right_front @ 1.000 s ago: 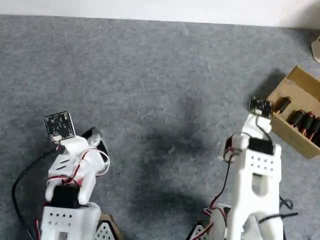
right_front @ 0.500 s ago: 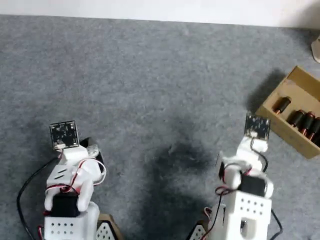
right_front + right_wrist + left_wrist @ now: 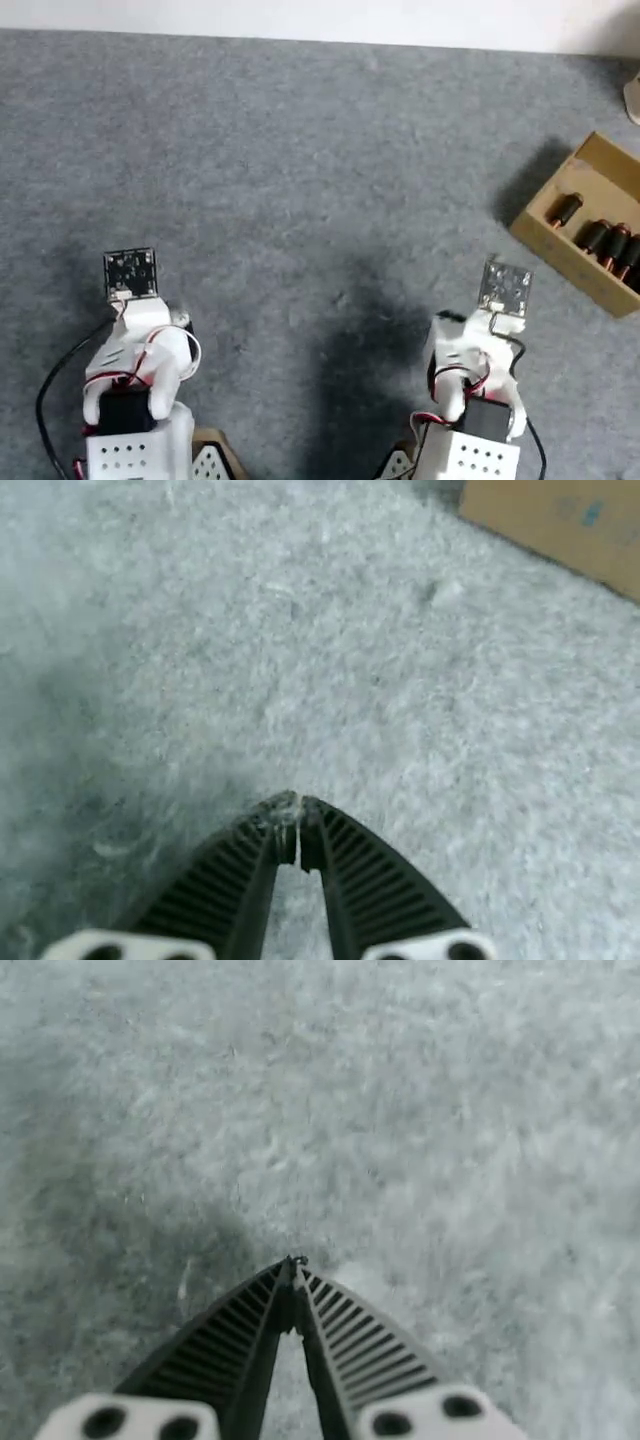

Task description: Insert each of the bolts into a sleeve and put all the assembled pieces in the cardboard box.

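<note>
rectangular cardboard box on fuzzy grey carpet.

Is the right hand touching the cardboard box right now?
Apart. The right wrist view shows bare carpet between the shut right hand and the cardboard box.

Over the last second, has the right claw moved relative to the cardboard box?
Yes. In the high view the right claw has drawn back from the cardboard box, toward its own base. It is shut and empty.
</note>
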